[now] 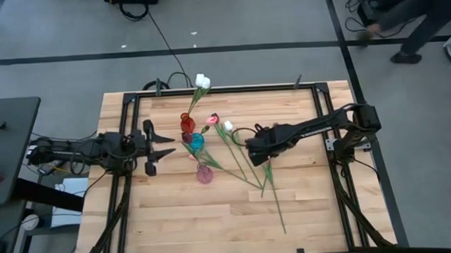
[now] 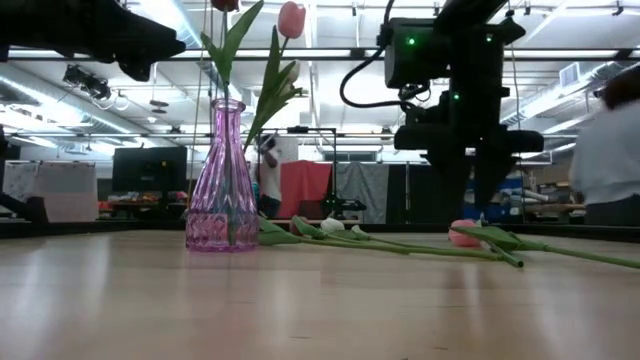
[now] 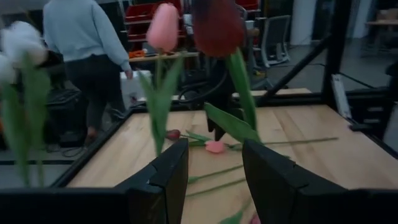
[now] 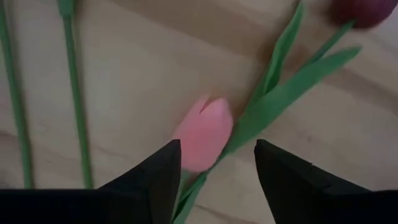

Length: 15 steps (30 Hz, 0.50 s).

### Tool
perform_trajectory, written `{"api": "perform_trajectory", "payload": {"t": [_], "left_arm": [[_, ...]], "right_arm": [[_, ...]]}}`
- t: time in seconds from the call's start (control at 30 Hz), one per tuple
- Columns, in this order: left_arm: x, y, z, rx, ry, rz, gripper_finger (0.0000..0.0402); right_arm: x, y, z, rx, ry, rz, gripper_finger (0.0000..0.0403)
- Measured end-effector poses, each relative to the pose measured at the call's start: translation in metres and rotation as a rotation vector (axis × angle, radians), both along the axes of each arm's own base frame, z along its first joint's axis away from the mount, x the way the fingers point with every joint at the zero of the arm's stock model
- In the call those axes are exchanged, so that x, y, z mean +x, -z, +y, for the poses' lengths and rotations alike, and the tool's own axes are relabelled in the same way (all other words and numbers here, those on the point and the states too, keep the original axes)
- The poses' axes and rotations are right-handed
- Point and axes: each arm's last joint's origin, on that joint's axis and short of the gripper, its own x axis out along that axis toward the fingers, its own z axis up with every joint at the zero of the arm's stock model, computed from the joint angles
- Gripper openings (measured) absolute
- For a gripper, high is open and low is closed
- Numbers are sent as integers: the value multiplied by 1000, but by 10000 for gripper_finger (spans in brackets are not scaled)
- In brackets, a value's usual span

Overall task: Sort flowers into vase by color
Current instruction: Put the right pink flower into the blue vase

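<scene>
Above the tabletop, the right gripper [image 4: 216, 165] stands open, its fingers [image 4: 152, 180] still above a pink tulip [image 4: 204, 134] that lies flat on the table [image 1: 237, 217], nothing gripped. Beside it lie more flowers [image 1: 246, 167]. Farther left stand three vases [image 1: 197, 147], some holding tulips. Beyond them the left gripper [image 1: 164, 143] hovers open and empty. No writing is legible.

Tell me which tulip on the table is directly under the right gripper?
The pink tulip lying flat: its bud sits just ahead of the open right gripper. The maroon tulip lies farther off, and bare green stems lie to the side.
</scene>
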Motion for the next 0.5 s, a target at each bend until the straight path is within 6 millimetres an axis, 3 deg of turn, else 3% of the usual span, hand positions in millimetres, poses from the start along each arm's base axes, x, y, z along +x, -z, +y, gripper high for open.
{"api": "perform_trajectory", "payload": {"t": [0.23, 0.5], "left_arm": [[3, 2, -3, -4, 84, 25, 156], [2, 7, -3, 2, 93, 68, 156]], "right_arm": [[-4, 0, 13, 28, 95, 13, 208], [4, -2, 60, 201, 85, -112, 208]]}}
